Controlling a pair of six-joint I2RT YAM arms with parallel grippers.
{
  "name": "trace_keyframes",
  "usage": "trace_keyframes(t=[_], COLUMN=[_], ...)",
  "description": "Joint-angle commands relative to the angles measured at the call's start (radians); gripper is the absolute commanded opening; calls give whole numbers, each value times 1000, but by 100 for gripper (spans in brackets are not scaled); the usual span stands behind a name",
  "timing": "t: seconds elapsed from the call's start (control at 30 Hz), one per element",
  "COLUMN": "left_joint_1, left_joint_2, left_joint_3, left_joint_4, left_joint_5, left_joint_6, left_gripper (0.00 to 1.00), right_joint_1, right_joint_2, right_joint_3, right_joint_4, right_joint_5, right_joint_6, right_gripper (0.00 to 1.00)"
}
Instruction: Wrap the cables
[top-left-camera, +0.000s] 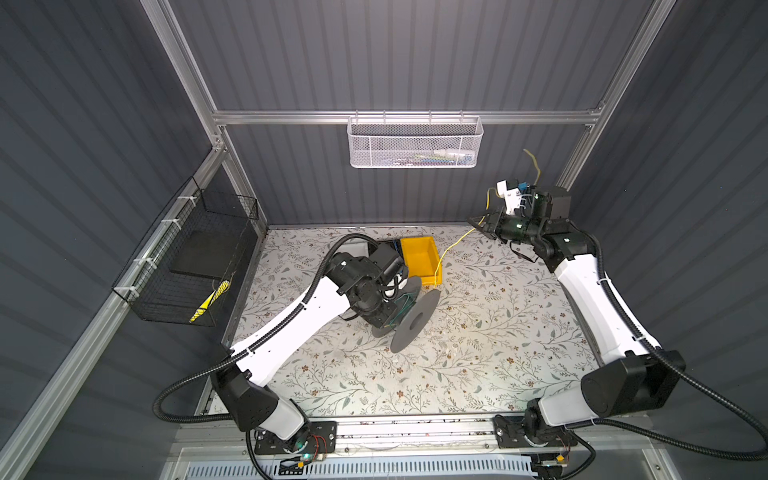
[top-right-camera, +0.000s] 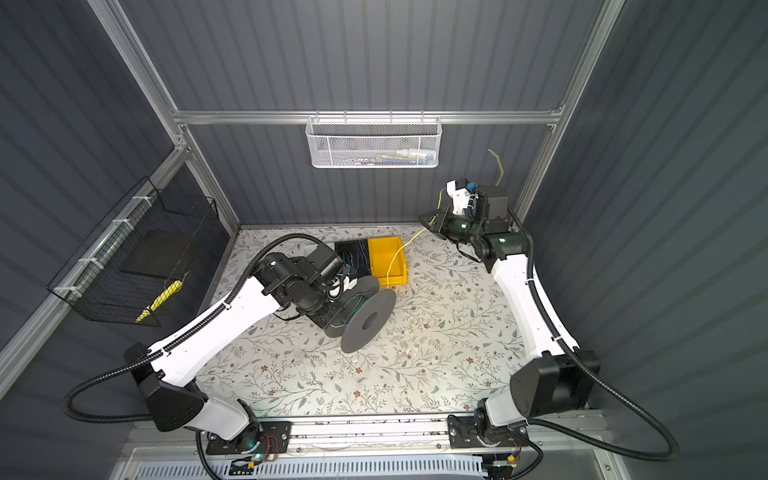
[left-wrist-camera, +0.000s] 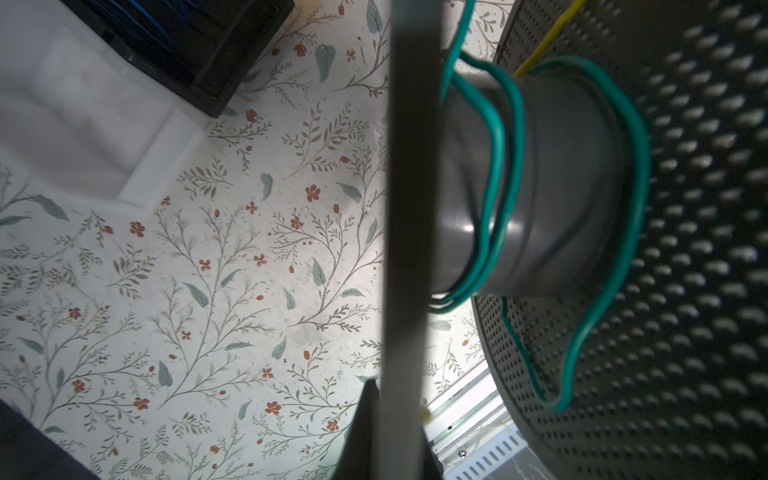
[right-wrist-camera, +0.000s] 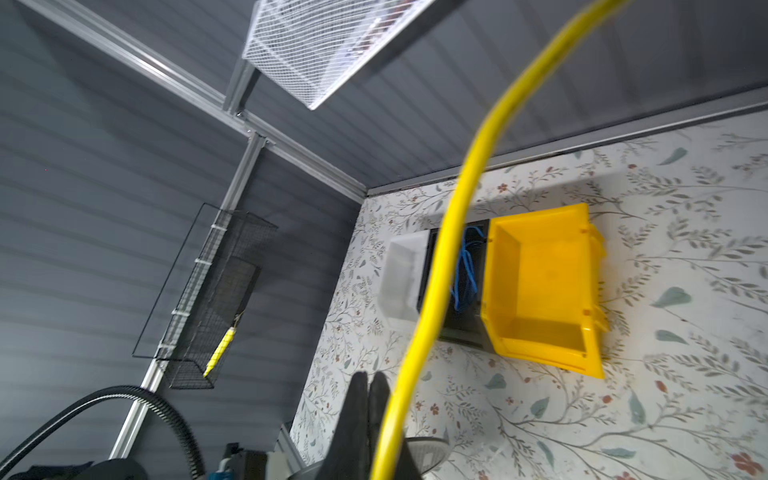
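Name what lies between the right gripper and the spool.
The yellow wire, running from the right gripper past the yellow bin's corner to the spool, in both top views.

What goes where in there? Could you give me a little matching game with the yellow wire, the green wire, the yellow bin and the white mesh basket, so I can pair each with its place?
Things:
1. yellow wire
2. green wire
3. yellow bin
4. white mesh basket

Places:
A. hangs from the back rail
B. looped around the core of the grey spool
C. stands on the table beside the black tray
D. stretches from the spool up to the right gripper

Pairs: 1-D, 2-B, 3-C, 4-A.
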Motion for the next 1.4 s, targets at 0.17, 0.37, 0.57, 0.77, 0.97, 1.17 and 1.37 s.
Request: trace_keyframes(t=[0.17, 0.37, 0.57, 0.77, 0.97, 1.17, 1.37], left_joint_1=[-33, -31, -32, -25, 10, 82, 175], left_joint_2=[93, 161, 201, 202, 215, 156, 56], left_joint_3=[88, 142, 213, 289, 307, 222, 83], left_joint_4=[-73, 2, 66, 97, 142, 273, 433], left_joint_5=[-188, -181, -150, -125, -71, -9, 45], left_joint_6=[-118, -285, -422, -528, -605, -716, -839], left_gripper=[0, 0, 0, 0, 0, 0, 0], right_joint_1=[51, 114, 175, 238, 336, 414, 450], right_joint_2=[-38, -99, -186, -279, -347, -419, -481], right_joint_3=[98, 38, -72, -183, -290, -370, -495], right_joint_4=[-10, 79, 198, 255, 331, 337, 356], right_joint_5=[-61, -109, -132, -146, -130, -92, -67], right_joint_6=[111, 193, 296, 367, 433, 450, 478], right_gripper=[0, 0, 0, 0, 0, 0, 0])
